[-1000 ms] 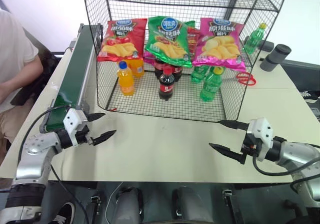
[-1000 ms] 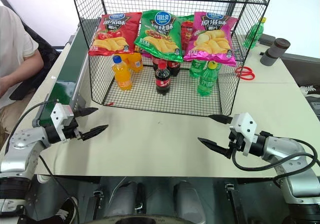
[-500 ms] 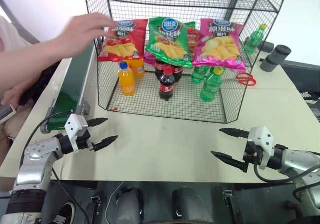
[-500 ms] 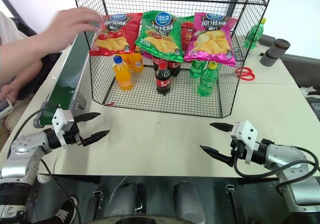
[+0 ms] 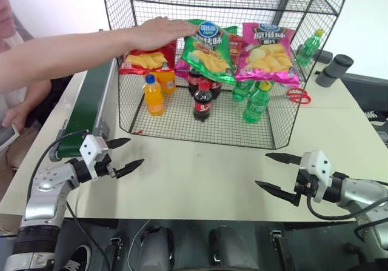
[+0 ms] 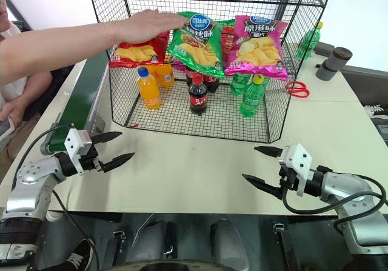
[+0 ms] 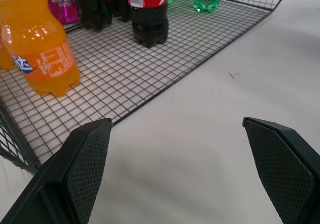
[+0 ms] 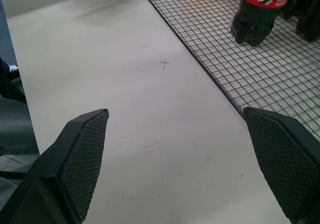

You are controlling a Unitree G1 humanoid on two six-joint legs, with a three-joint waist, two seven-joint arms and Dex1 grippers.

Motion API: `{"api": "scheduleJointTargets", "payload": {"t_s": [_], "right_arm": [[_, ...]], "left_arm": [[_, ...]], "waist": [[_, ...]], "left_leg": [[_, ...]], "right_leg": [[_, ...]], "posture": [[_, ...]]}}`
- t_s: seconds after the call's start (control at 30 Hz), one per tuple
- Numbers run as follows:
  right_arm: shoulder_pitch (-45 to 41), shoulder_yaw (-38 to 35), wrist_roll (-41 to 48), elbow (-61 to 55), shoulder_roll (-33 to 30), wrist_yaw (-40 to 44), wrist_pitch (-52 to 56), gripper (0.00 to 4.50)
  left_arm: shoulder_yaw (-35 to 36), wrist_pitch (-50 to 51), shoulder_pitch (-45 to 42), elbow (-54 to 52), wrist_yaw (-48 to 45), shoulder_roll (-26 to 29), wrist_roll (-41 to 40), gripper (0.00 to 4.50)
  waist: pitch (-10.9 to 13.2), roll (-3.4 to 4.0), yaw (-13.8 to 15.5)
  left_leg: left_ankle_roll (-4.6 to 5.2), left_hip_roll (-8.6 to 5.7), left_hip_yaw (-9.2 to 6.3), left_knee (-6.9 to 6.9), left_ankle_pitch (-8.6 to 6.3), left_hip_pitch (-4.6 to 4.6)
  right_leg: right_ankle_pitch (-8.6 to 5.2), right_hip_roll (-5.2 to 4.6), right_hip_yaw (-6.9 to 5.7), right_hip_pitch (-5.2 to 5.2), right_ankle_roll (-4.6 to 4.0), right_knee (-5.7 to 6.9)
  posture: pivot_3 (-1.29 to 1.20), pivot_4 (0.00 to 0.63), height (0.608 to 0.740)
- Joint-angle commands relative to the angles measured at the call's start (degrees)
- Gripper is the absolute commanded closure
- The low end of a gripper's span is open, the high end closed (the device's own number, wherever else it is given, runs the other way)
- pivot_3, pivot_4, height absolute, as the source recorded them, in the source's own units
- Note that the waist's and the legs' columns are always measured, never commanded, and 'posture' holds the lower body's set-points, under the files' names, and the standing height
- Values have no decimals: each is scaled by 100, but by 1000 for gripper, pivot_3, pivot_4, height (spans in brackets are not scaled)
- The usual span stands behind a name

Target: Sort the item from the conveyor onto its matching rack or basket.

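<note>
A pale table (image 5: 200,180) carries a big black wire rack (image 5: 224,4) at its far side; a long green conveyor (image 5: 88,104) runs along the left; a person's arm (image 5: 66,53) reaches from the left, hand (image 5: 159,31) on the rack beside the green chip bag (image 5: 208,50), which leans inside between a red bag (image 5: 142,59) and a pink bag (image 5: 267,50); bottles stand beneath; near left, the left gripper (image 5: 124,156) hovers with fingers spread, empty; near right, the right gripper (image 5: 276,174) likewise.

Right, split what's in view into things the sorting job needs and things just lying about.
Job:
green chip bag, in the rack under a person's hand
conveyor
black wire rack
left gripper, open
right gripper, open

Lying about:
red scissors
green bottle outside the rack
dark cylinder
</note>
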Motion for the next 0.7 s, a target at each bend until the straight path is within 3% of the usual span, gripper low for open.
{"api": "scheduleJointTargets", "payload": {"t_s": [0.03,0.7], "right_arm": [[-120,-26,5,-135,-10,-53,-35,9],[34,334,-320,-357,-23,-78,-155,9]], "left_arm": [[9,-46,-151,-133,-11,56,-24,0],[-48,-110,-203,-202,-88,-21,-41,0]], "waist": [[0,0,4],[0,-1,1]], "left_leg": [[0,0,0,0,0,0],[0,-1,-1,2,0,1]], "right_leg": [[0,0,0,0,0,0],[0,1,0,2,0,0]], "posture": [[0,150,740],[0,150,740]]}}
